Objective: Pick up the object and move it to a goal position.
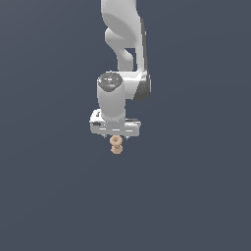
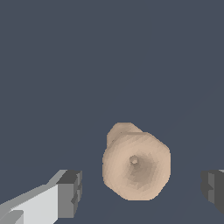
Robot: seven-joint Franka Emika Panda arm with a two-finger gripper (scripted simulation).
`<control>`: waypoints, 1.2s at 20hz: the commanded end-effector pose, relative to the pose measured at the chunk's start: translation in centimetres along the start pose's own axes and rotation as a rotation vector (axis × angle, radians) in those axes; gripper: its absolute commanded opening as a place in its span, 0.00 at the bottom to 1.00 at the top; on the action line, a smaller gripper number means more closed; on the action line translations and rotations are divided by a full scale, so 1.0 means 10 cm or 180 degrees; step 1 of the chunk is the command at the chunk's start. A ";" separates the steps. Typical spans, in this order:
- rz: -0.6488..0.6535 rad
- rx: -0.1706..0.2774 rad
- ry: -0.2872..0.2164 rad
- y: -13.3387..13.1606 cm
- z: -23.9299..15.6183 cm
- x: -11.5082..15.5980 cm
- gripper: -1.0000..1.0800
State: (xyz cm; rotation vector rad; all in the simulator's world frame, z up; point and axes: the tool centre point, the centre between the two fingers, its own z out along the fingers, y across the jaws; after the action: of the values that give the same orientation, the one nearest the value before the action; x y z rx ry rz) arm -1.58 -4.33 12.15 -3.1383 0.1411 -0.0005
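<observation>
Dark finger pads [image 2: 70, 193] frame the wrist view, one on a white finger and the other at the opposite edge, with the tan object [image 2: 136, 165] sitting in the gap between them and touching neither. Seen end-on there, the object shows a rounded, ring-like face with a small dimple at its centre and a second lobe behind it. From the exterior view, the white arm [image 1: 122, 44] reaches straight down, its gripper [image 1: 116, 136] spread wide, and the object [image 1: 116, 145] appears as two joined beads stacked just under the fingers against a plain dark blue-grey background.
</observation>
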 end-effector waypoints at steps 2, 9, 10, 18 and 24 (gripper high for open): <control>0.0002 0.0000 -0.0002 0.00 0.10 -0.01 0.96; 0.0008 -0.0001 -0.0001 0.01 0.42 -0.02 0.96; 0.0008 -0.0001 -0.0001 0.01 0.45 -0.02 0.96; 0.0010 0.0000 -0.0001 0.01 0.49 -0.01 0.00; 0.0010 0.0000 -0.0001 0.01 0.49 -0.01 0.00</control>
State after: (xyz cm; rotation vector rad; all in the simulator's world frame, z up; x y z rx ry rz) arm -1.66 -4.46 7.25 -3.1382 0.1464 0.0001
